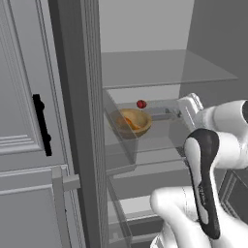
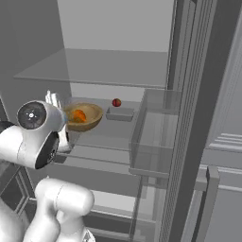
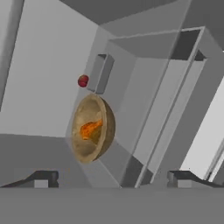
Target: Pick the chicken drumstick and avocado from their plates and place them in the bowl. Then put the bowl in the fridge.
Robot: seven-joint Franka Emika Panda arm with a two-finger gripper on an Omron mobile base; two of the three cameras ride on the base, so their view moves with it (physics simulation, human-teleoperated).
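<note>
You have the bowl [image 1: 130,123] sitting upright on a glass shelf [image 1: 160,143] inside the fridge [image 1: 77,97], with the chicken drumstick [image 3: 90,128] lying in its hollow as an orange patch; in the right base view the same orange shows against the bowl's near wall. You cannot make out the avocado in the bowl from any of these views. Just behind the bowl, toward the far wall, a small red ball [image 1: 141,103] rests on the shelf, and beside it, to the right, lies a small grey box [image 2: 119,114]. A second glass shelf [image 2: 94,66] spans the compartment above all of this. Your gripper [image 3: 113,179] is spread wide with nothing between its fingertips [image 3: 42,179], and it stands clear of the bowl on the near side, not touching it; in the left base view the hand sits to the right of the bowl at about the same height. To the left of the fridge in that view stands a pale panelled cabinet [image 1: 22,121] with a black handle [image 1: 42,124].
</note>
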